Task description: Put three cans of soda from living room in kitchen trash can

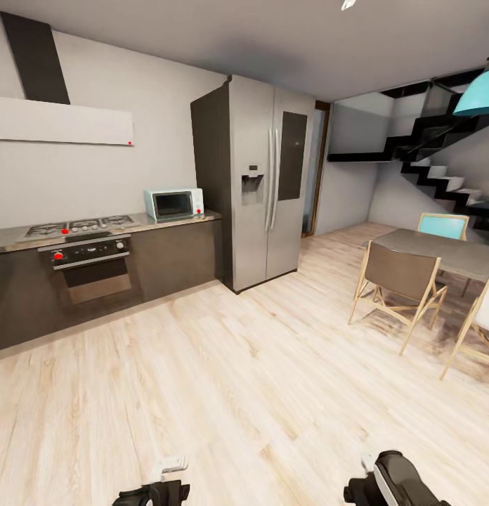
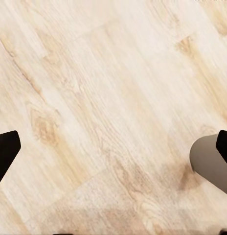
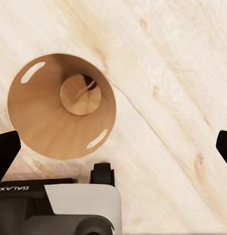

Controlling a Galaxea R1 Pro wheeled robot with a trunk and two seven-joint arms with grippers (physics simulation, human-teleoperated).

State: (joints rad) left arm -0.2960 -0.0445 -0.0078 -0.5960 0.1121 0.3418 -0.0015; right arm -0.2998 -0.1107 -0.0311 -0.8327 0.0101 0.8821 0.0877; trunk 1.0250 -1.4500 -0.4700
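Observation:
The tash can (image 3: 50, 122) stands upright on the light wood floor, seen from straight above in the right wrist view: round, glossy copper-brown inside, its bottom bare but for a small dark streak. My right gripper (image 3: 113, 147) hangs open over the floor just beside its rim, with nothing between the fingertips (image 3: 6, 152). My left gripper (image 2: 113, 152) is open too, over bare floor, its black fingertips (image 2: 5, 152) far apart. The kitchen shows in the head view with its dark cabinets (image 1: 178, 256). The cans of soda and the living room are out of view.
A steel fridge (image 1: 262, 183) stands at the end of the counter with its oven (image 1: 90, 270) and microwave (image 1: 173, 204). A dining table (image 1: 441, 253) with chairs (image 1: 399, 288) is at the right, stairs (image 1: 448, 176) behind. A pale grey rounded shape (image 2: 209, 161) lies by my left gripper.

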